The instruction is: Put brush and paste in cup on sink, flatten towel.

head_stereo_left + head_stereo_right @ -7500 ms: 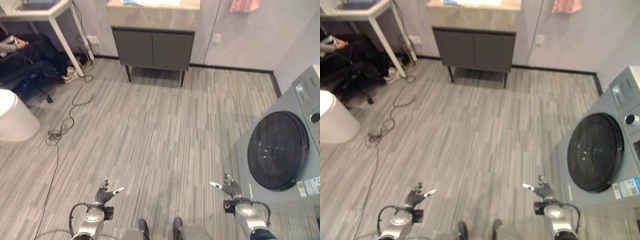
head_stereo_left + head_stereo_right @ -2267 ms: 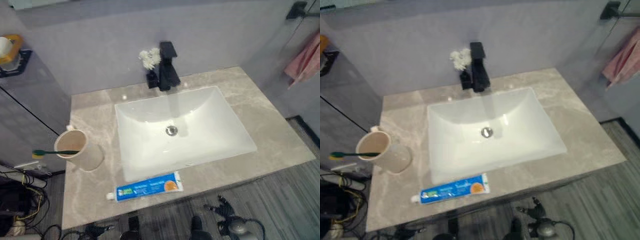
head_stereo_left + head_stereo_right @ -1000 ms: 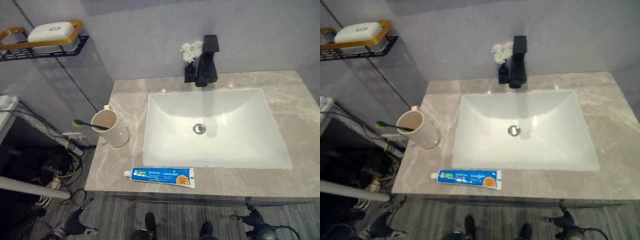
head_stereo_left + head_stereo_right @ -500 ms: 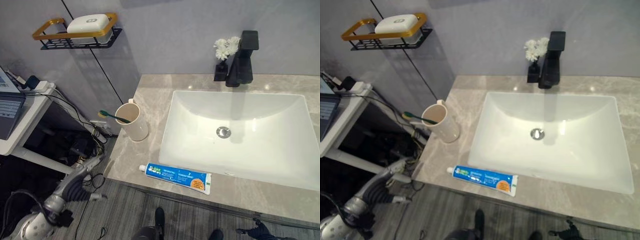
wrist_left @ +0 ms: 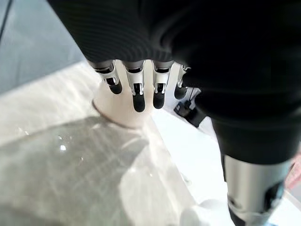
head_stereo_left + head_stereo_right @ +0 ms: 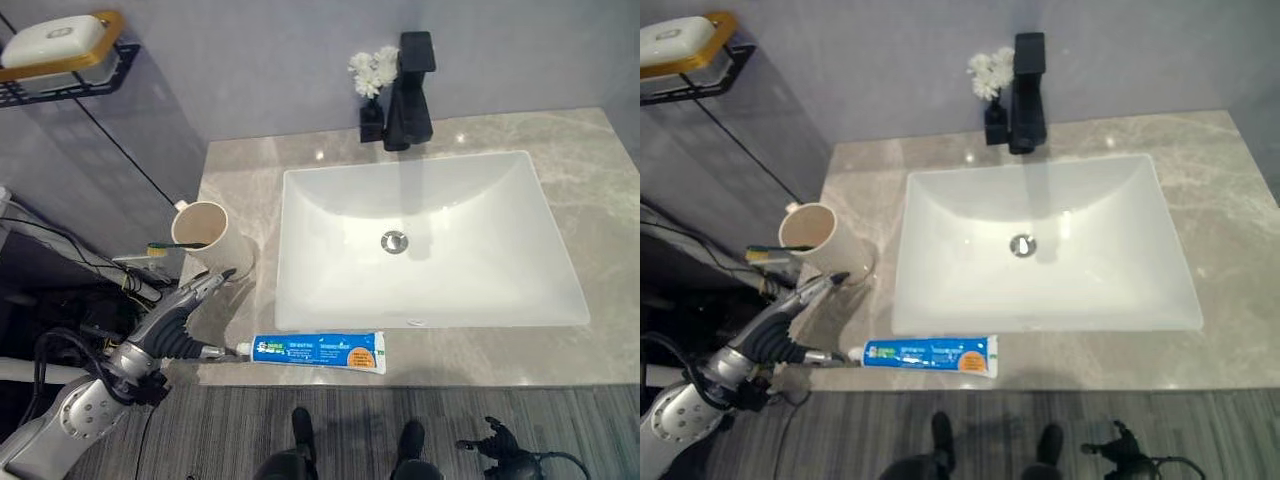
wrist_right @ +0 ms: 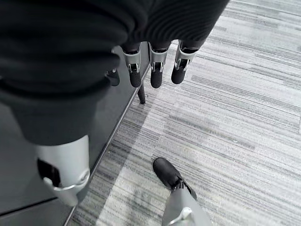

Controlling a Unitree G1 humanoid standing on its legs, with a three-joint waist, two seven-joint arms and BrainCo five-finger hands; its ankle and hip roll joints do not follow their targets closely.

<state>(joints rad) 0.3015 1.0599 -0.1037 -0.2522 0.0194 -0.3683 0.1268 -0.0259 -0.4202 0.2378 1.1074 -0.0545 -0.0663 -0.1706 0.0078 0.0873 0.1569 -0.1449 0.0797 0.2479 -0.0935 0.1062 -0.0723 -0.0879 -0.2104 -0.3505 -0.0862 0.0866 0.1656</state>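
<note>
Left hand (image 6: 178, 325) relaxed, grasping nothing, reaching toward cup (image 6: 208, 235) (brush (image 6: 165, 248) lies across rim); toothpaste (image 6: 318, 352) near counter (image 6: 600, 180) edge, reachable.

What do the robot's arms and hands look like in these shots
The left hand has silver fingers with dark tips, a dark ribbed cover over its back and wrist, and a silver-grey forearm. The right hand matches: dark ribbed cover, silver dark-tipped fingers.

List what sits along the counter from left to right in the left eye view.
Left hand → cup → toothpaste tube → sink basin
</note>
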